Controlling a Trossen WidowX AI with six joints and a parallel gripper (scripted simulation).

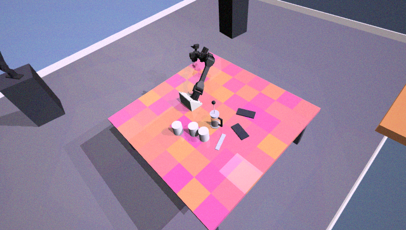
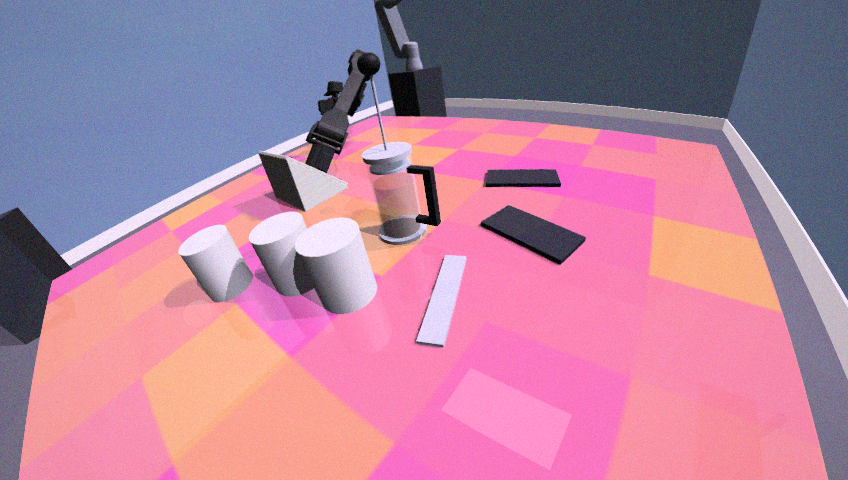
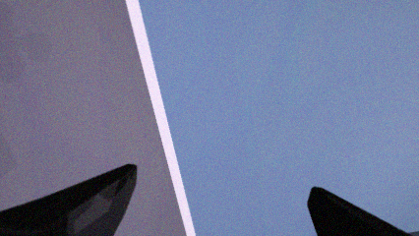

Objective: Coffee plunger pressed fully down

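Observation:
The coffee press (image 1: 215, 121) (image 2: 395, 199) stands upright near the middle of the table, with its black handle (image 1: 220, 122) (image 2: 433, 196) on the right in the top and exterior views. Its plunger is up: the black knob (image 1: 213, 102) (image 2: 368, 63) sits on a long thin rod, high above the pale lid (image 1: 214, 113) (image 2: 386, 152). My gripper (image 3: 224, 185) is open and empty, with its two dark fingertips wide apart in the wrist view. The arm is folded up behind the press, and the gripper is well away from the knob. The wrist view shows only floor and wall, no press.
A grey wedge (image 1: 194, 104) (image 2: 317, 184) stands beside the arm's base. Three white cylinders (image 1: 176, 128) (image 1: 193, 129) (image 1: 203, 134) stand left and in front of the press. Two dark slabs (image 1: 245, 113) (image 1: 240, 131) lie to its right. A white strip (image 1: 220, 142) (image 2: 442, 300) lies in front.

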